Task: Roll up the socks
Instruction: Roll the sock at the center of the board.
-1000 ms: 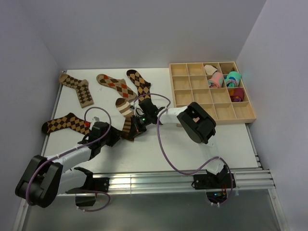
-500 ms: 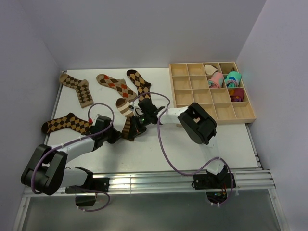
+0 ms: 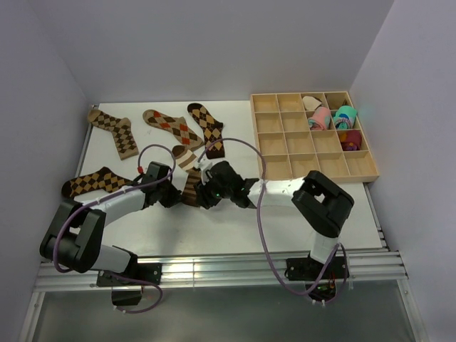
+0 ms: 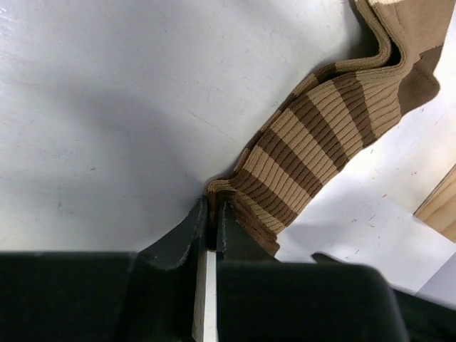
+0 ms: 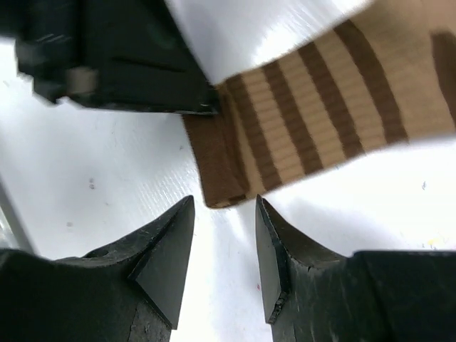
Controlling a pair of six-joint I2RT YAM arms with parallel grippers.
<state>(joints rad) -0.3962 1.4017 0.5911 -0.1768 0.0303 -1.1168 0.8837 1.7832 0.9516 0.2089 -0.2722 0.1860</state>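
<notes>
- One striped sock [image 3: 189,179] lies unrolled mid-table, its near end between the two grippers.
- Left gripper [image 4: 211,210] is clamped tight on that end's edge.
- Right gripper [image 5: 224,235] stands parted, holding nothing, with the sock's end just ahead of its fingertips.
- Four argyle socks [image 3: 172,128] lie flat, behind and left.
- One wooden tray [image 3: 349,177] sits far right.

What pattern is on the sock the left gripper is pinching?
The sock has brown and tan stripes, clearest in the left wrist view.

Parted jaws of right gripper [image 5: 224,205] just short of striped sock [image 5: 313,107] on white desk [image 5: 92,178]; left gripper [image 5: 121,57] touching sock's corner.
</notes>
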